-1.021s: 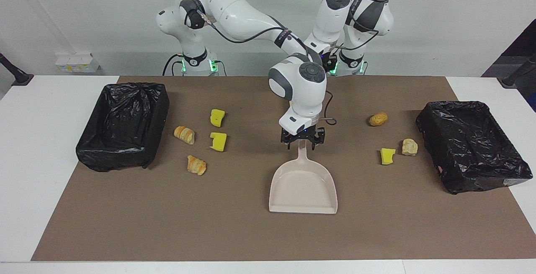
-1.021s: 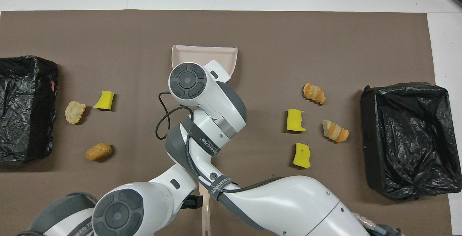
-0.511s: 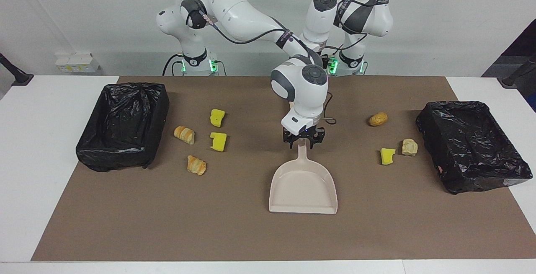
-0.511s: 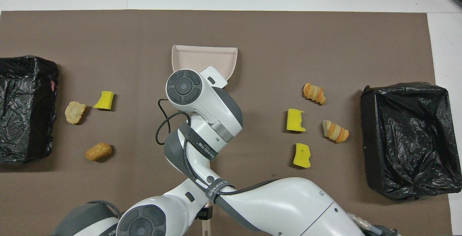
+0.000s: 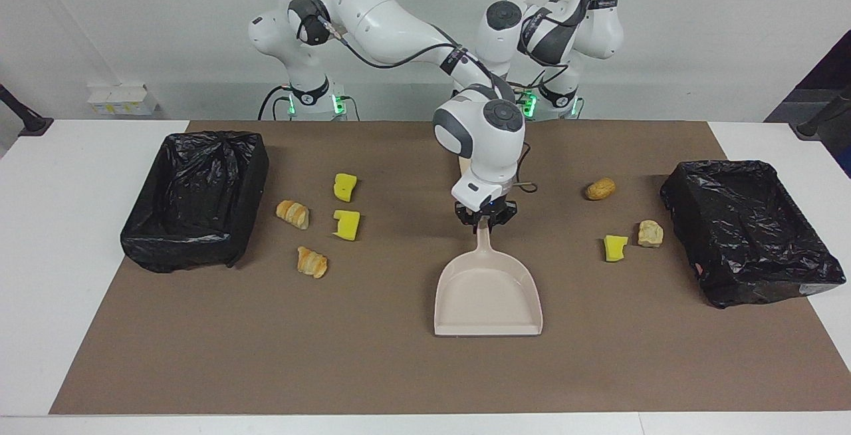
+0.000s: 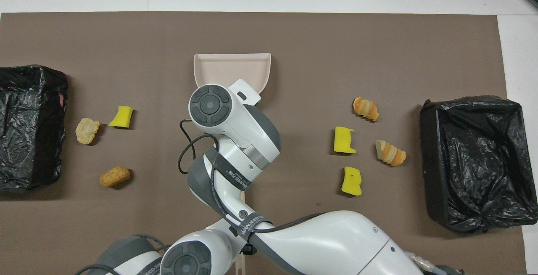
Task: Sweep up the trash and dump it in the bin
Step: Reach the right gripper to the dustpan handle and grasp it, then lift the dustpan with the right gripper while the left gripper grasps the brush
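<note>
2 black-lined bins (image 5: 196, 199) (image 5: 750, 230) flank the right gripper (image 5: 486, 220), which is clamped on the dustpan (image 5: 488, 292) handle. 4 trash pieces (image 5: 346, 224) lie toward the right arm's end, 3 (image 5: 615, 247) toward the left arm's. The left gripper isn't visible.

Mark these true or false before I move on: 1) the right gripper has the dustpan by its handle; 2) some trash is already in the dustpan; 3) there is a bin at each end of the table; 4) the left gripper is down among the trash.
1) True. The right gripper is shut on the handle of the dustpan.
2) False. The dustpan is empty; the yellow pieces and bread lumps all lie on the brown mat.
3) True. One black-lined bin sits at the right arm's end, another at the left arm's end.
4) False. The left arm is folded up at its base; its gripper is not in view.
</note>
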Robot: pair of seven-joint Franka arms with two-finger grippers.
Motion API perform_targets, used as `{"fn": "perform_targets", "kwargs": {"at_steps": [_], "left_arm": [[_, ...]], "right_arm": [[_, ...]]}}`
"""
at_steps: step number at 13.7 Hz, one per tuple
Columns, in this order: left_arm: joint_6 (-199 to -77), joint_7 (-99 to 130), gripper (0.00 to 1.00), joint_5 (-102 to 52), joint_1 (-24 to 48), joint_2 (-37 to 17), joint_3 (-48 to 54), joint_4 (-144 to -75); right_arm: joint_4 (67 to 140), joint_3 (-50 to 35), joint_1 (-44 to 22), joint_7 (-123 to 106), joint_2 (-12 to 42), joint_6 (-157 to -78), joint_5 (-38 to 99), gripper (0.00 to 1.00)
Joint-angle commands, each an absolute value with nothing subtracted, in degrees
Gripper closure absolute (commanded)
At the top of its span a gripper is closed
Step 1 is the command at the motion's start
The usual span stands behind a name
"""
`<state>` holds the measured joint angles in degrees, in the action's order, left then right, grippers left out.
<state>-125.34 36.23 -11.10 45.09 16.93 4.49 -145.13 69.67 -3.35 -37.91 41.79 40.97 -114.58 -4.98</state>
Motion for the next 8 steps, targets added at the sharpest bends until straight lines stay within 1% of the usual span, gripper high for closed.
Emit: {"fn": "perform_targets", "kwargs": {"at_steps": [1, 3, 4, 5, 8], "left_arm": [[-129.20, 38.76, 0.00, -11.86, 48.68, 13.02, 3.69, -145.55], [-128.85, 38.76, 0.00, -11.87, 48.78, 12.92, 3.69, -145.63], [-128.76, 38.85, 0.00, -11.87, 48.78, 12.92, 3.78, -146.07], [-128.76, 38.93, 0.00, -11.95, 49.56, 12.92, 3.78, -146.60], [-127.19, 40.95, 0.27, -12.13, 51.50, 13.44, 3.78, -146.95]], "right_arm": [[76.01, -4.04, -34.72, 33.52, 33.77, -114.79, -4.83, 1.00], [78.56, -3.96, -33.58, 28.85, 30.78, -114.52, -5.44, 1.00], [80.05, -4.04, -32.36, 24.04, 29.28, -114.52, -5.62, 1.00], [80.07, -4.04, -30.86, 16.08, 28.31, -114.52, -5.45, 1.00], [81.90, -4.04, -28.13, 4.34, 25.41, -113.73, -4.75, 1.00]]}}
